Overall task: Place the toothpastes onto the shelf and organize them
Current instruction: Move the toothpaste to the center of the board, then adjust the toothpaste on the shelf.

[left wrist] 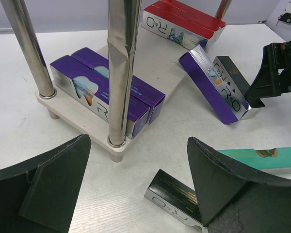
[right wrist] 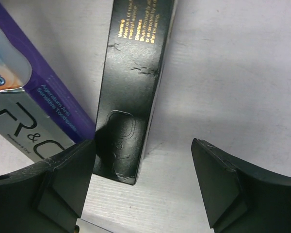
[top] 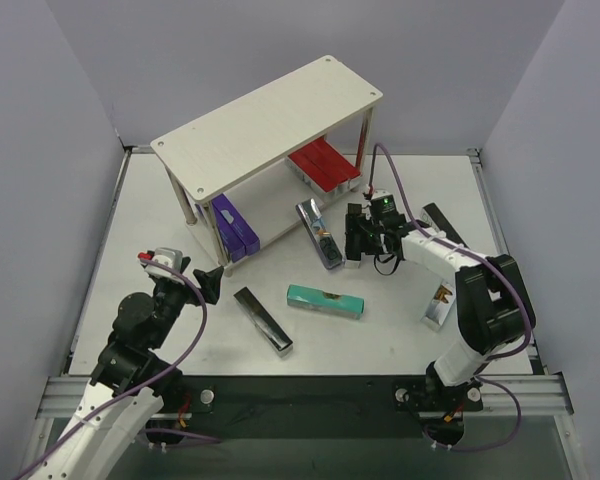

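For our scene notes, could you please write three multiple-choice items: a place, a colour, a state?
1. Red cartons sit on: A) the shelf's lower board; B) its top board; C) the table.
2. The left-end cartons are: A) purple; B) yellow; C) green.
3. The right gripper is: A) shut on a teal carton; B) open over a black carton; C) unseen.
Key: 1A, beneath the top board; 2A, purple sides show; 3B, fingers spread apart.

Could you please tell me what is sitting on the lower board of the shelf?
Purple toothpaste cartons lie at one end of the lower board and red cartons at the other. The top board hides the rear part from above.
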Motion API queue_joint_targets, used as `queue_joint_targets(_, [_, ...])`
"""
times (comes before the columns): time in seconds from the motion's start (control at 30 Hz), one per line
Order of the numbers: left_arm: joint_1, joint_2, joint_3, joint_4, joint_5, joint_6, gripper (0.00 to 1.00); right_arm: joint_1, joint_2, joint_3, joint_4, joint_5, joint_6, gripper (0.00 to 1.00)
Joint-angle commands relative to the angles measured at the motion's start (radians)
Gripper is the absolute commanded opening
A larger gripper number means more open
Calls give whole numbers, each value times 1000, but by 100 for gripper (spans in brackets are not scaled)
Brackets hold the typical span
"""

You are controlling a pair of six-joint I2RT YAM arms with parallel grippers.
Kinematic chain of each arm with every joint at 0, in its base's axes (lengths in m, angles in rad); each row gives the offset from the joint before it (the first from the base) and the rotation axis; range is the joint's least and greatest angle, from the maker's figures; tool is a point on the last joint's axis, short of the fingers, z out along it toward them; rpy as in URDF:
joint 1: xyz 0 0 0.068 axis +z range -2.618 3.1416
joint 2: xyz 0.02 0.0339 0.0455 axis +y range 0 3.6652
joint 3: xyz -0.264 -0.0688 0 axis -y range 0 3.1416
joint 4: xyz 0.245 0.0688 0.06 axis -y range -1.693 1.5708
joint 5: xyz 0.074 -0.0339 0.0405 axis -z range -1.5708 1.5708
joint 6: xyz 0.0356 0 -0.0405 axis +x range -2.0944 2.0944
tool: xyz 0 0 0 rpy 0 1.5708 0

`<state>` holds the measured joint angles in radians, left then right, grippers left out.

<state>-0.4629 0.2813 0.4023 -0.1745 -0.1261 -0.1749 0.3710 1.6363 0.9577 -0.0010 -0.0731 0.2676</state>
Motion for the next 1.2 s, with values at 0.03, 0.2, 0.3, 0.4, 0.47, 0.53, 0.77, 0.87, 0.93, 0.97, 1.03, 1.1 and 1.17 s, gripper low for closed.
queue_joint_targets(0.03, [3,-10,4,40,0,6,92,-29,7,35,-53,70,-11,80])
queue_joint_targets(0.2, [3,-5,4,43,2,6,92,-58,-13,41,-73,127,-28,80])
queue_joint_targets(0.3, [3,-1,3,43,0,6,92,-63,-41,38,-79,151,-33,80])
queue_joint_targets(0.4, [3,-1,3,43,0,6,92,-60,-98,7,-50,87,-41,80])
queue_joint_targets(0.47, [3,-1,3,44,-3,6,92,-49,-162,-32,39,-32,-50,80])
queue_joint_targets(0.53, [4,2,3,46,-3,6,92,-20,-197,-80,82,-98,-60,80])
queue_joint_targets(0.77, [4,7,1,50,2,6,92,103,-215,-172,241,-129,-93,80])
queue_joint_targets(0.87, [4,9,1,50,3,6,92,123,-173,-174,285,-134,-93,80])
queue_joint_targets(0.93, [4,9,0,52,6,6,92,129,-141,-172,318,-131,-100,80])
queue_joint_targets(0.97, [4,10,0,52,8,6,92,129,-129,-169,326,-123,-99,80])
queue_joint_targets(1.03, [4,10,1,52,11,8,92,128,-92,-159,325,-111,-102,80])
queue_joint_targets(1.1, [4,7,0,52,11,8,92,129,-72,-148,325,-122,-107,79])
queue_joint_targets(1.17, [4,6,0,52,11,9,92,128,-47,-143,326,-137,-103,78])
